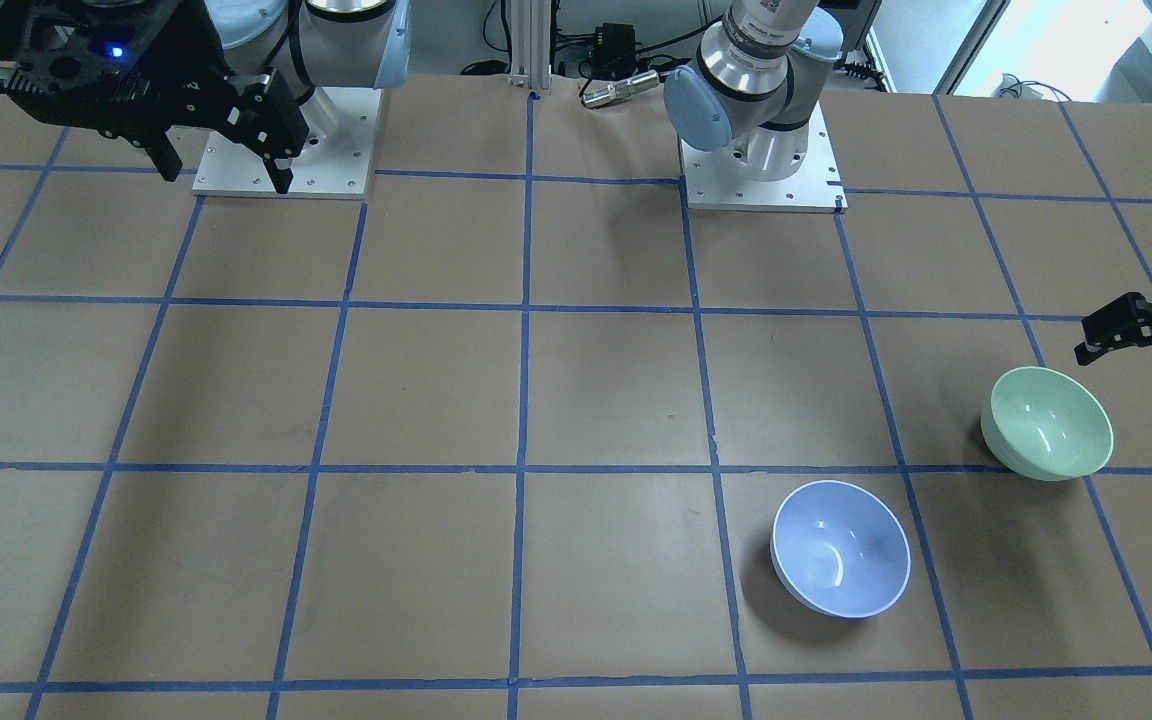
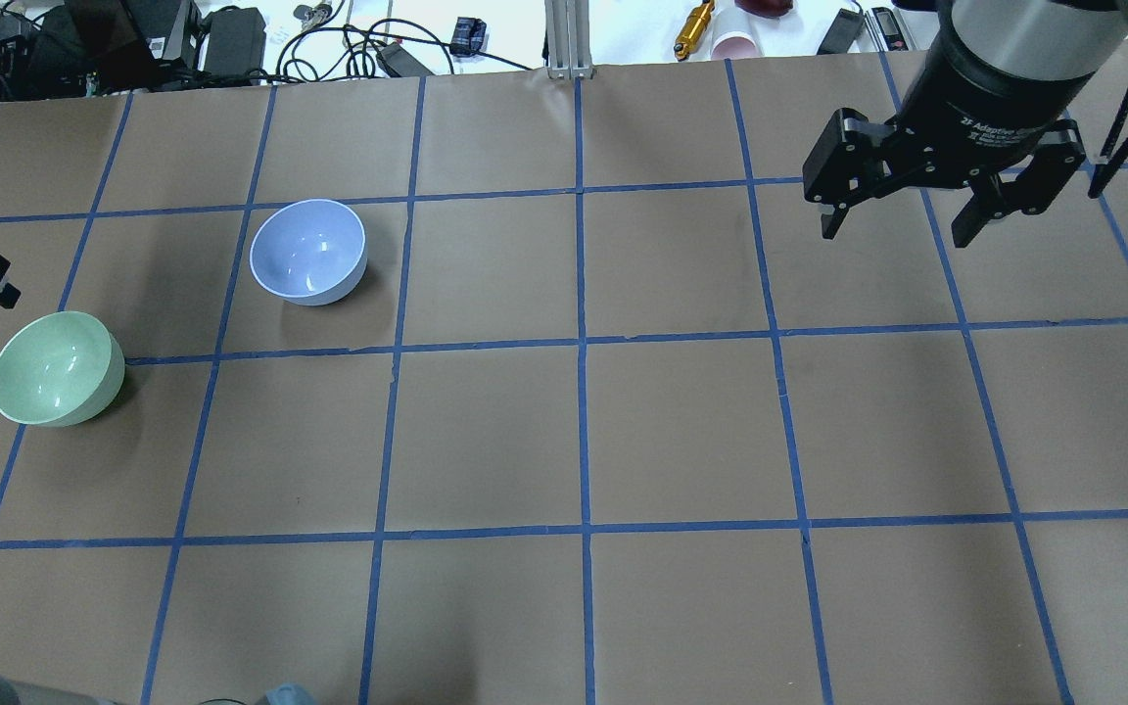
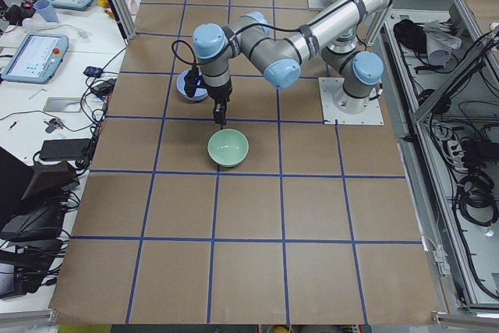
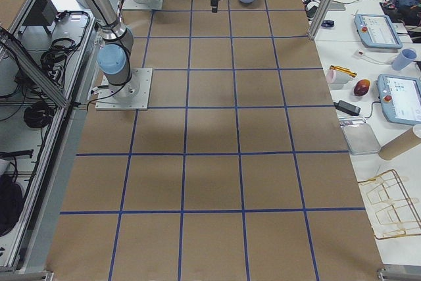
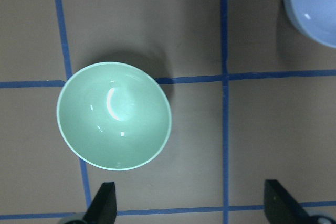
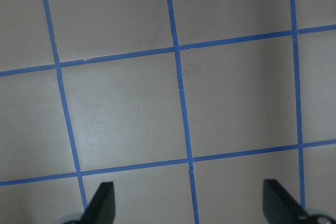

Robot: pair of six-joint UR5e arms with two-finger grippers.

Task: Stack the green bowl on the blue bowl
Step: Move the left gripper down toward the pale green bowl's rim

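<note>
Overhead exterior view: the green bowl (image 2: 57,368) stands upright on the brown table (image 2: 681,421), across a line of its blue tape grid (image 2: 581,343). The blue bowl (image 2: 307,252) stands upright near the green bowl, not touching it. The left gripper (image 5: 191,205) hangs just beside the green bowl, jaws wide and empty. The right gripper (image 2: 894,235) is well apart from the green bowl, jaws wide and empty. White lettering on its body reads in part "Adaptive".
</note>
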